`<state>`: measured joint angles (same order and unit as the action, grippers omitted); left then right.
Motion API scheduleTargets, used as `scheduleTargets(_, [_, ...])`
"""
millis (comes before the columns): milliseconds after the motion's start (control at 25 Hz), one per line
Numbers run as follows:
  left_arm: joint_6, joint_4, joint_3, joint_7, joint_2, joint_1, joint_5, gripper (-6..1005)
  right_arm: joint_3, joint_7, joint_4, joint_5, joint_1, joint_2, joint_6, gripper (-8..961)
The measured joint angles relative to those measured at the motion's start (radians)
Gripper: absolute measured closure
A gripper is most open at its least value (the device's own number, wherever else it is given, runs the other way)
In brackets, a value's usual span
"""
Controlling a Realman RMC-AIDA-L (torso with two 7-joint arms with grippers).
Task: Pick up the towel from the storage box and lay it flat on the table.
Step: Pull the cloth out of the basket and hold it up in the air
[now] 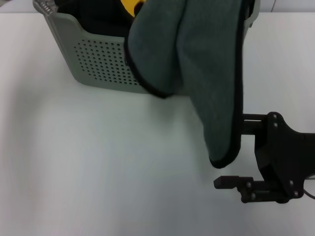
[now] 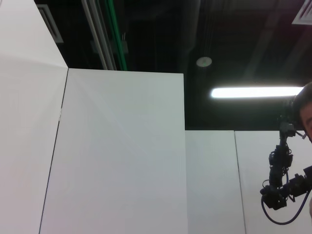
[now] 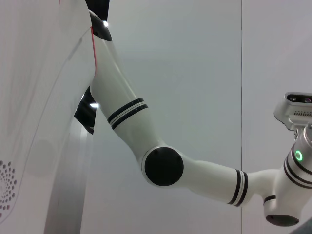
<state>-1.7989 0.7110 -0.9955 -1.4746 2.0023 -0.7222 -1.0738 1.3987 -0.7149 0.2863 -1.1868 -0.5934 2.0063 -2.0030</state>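
Note:
The dark grey-green towel [image 1: 206, 64] with black edge trim hangs in folds from above the head view's top edge, its lower tip well above the table [image 1: 98, 167]. It hangs in front of the right part of the sage perforated storage box [image 1: 93, 54] at the back. What holds the towel's top is out of view. My right gripper [image 1: 235, 150], black, is at the lower right and stands open, one finger behind the towel's right edge and the other below its tip. My left gripper shows in no view; the right wrist view shows the raised left arm [image 3: 161, 165].
A yellow cloth [image 1: 132, 6] shows inside the box behind the towel. White tabletop spreads to the left and front of the box. The left wrist view shows white wall panels, a dark ceiling and, at the right, a dark robot arm and part of a person.

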Motion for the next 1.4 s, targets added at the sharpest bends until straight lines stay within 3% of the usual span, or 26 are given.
scheduleTargets(480, [-0.005,0.005,0.000,0.031,-0.001,0.029,-0.018,939,-0.092,-0.009,0.000,0.013,0.044,0.001,0.029,346])
scheduleTargets(880, [-0.009,0.007,0.023,0.031,0.001,0.040,-0.009,936,-0.098,-0.012,-0.009,0.012,0.072,0.003,0.086,347])
scheduleTargets(1080, [-0.010,0.010,0.024,0.031,-0.001,0.040,-0.008,934,-0.107,-0.012,-0.003,0.012,0.097,0.002,0.102,474])
scheduleTargets(1400, [-0.010,0.021,0.025,0.031,-0.001,0.048,0.007,931,-0.113,-0.012,-0.009,0.013,0.108,-0.003,0.125,481])
